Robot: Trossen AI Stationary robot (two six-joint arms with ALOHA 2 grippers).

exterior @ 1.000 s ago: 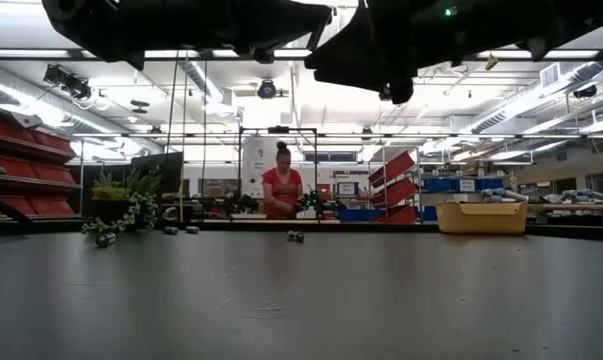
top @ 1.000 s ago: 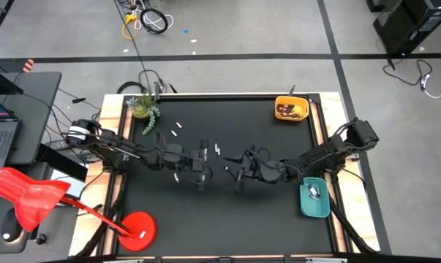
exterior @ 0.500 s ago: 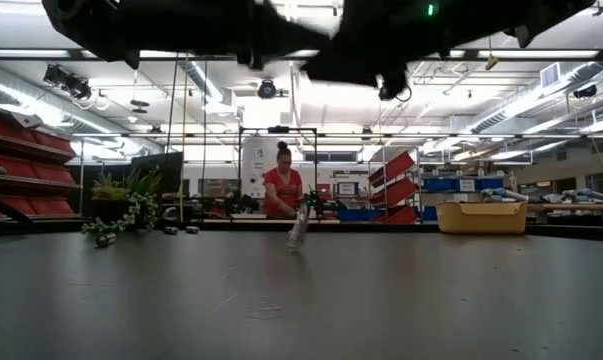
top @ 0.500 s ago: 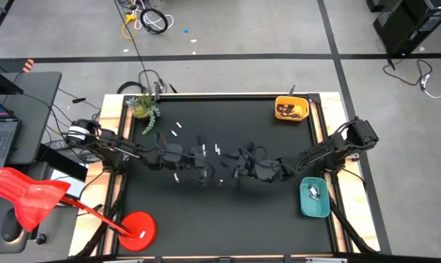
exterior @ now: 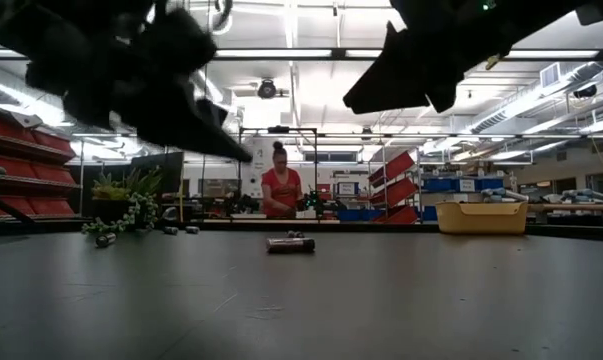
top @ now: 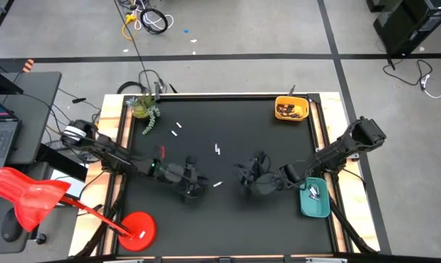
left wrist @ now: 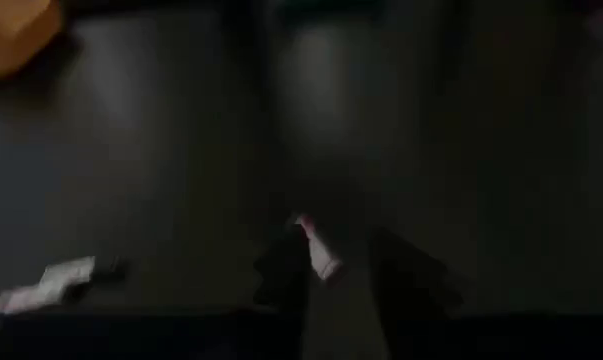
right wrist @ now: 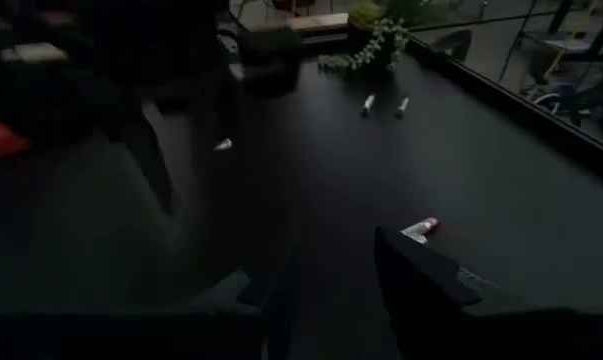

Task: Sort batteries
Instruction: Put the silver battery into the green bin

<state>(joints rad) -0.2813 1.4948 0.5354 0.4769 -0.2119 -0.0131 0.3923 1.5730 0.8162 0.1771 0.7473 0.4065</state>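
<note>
One battery (top: pixel 218 184) lies on its side on the black table, between my two grippers; the low view shows it flat on the tabletop (exterior: pixel 289 243). My left gripper (top: pixel 193 184) hangs low just left of it, open and pointing at it. In the blurred left wrist view the battery (left wrist: pixel 316 250) shows in the gap between the fingers. My right gripper (top: pixel 245 174) stands open to its right, with nothing between its fingers (right wrist: pixel 401 265). More batteries lie at mid-table (top: pixel 217 150) and farther left (top: pixel 176 130).
A yellow tray (top: pixel 291 109) holding dark batteries stands at the far right corner. A teal tray (top: pixel 314 199) stands at the right edge, under my right arm. A small plant (top: pixel 143 109) sits at the far left corner. A person stands in the room behind the table.
My two grippers met at mid-table and have drawn apart. My left gripper has sunk and gone toward the near left, and my right gripper has gone back toward the right. A battery that was tilted in the air between them half a second ago now lies flat on the table.
</note>
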